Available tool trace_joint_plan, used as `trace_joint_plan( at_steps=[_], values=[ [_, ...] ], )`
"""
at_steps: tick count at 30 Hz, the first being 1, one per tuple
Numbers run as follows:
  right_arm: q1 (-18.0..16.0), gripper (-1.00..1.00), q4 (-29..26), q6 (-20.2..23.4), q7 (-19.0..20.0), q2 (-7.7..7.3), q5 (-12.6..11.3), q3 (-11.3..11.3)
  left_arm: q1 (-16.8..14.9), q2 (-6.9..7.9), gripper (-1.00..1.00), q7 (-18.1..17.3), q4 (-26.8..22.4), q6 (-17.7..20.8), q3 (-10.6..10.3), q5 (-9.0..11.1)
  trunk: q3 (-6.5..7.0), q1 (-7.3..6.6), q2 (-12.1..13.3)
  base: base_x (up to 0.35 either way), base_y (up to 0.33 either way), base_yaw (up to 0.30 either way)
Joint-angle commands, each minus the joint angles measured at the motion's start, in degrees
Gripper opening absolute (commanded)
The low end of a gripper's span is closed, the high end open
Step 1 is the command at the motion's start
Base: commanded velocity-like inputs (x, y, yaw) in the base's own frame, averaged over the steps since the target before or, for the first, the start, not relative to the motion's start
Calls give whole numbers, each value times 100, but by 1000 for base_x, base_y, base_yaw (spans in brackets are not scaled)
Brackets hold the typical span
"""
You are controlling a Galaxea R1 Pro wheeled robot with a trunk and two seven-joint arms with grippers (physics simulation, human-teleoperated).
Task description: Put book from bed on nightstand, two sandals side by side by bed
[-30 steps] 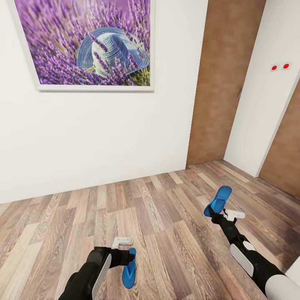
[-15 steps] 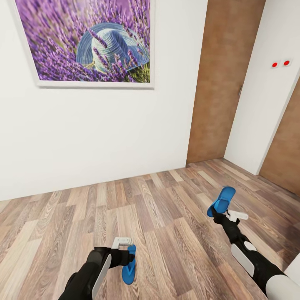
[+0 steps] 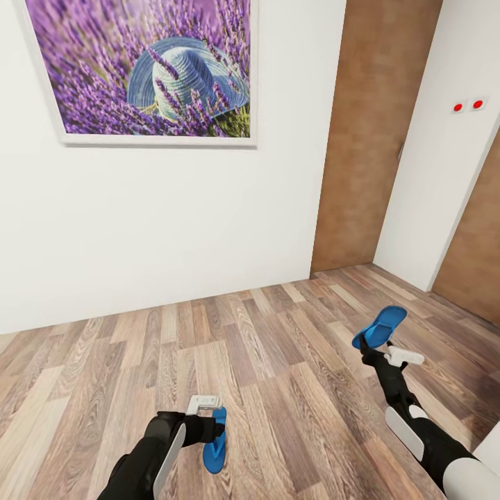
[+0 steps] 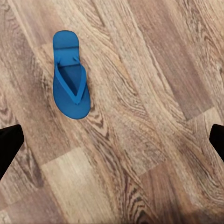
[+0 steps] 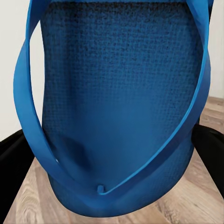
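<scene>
Left gripper (image 4: pixel 112 140) hung wide open over the plank floor (image 3: pixel 278 361), one blue sandal (image 4: pixel 70 77) lying flat below it, just beside the arm. Right gripper (image 3: pixel 371 351) clamped on the other sandal (image 3: pixel 380 326), held aloft and tilted. Could slip free if swung hard; might land askew, well apart from its mate.

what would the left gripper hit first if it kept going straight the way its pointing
Probably the wood floor. The left gripper points down at bare planks with its fingers open, and the sandal lies off to one side of that line.
</scene>
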Motion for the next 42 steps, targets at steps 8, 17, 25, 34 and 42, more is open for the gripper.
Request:
trace_joint_plan(
  at_steps=[8, 17, 25, 34, 42],
  values=[
    [-6, -100, 15, -45, 27, -1, -61, 40, -2, 0, 100, -6, -5, 29, 1, 16, -114, 131, -243, 0, 0, 0],
    [-6, -100, 39, -46, 28, 0, -56, 41, -2, 0, 100, -3, -3, 29, 1, 16, -275, 328, -604, 0, 0, 0],
    [-6, -100, 92, -46, 29, 0, -53, 41, -2, 0, 100, -4, 46, 21, 1, 16, -444, 388, -692, 0, 0, 0],
    [-6, -100, 304, -46, 28, 0, -52, 41, -2, 0, 100, 106, 55, -200, 7, -12, -621, 408, -703, 0, 0, 0],
    [-6, -100, 312, -46, 28, 0, -52, 41, -2, 0, 100, 1030, 41, -619, 22, 28, -621, 408, -703, 0, 0, 0]
  ],
)
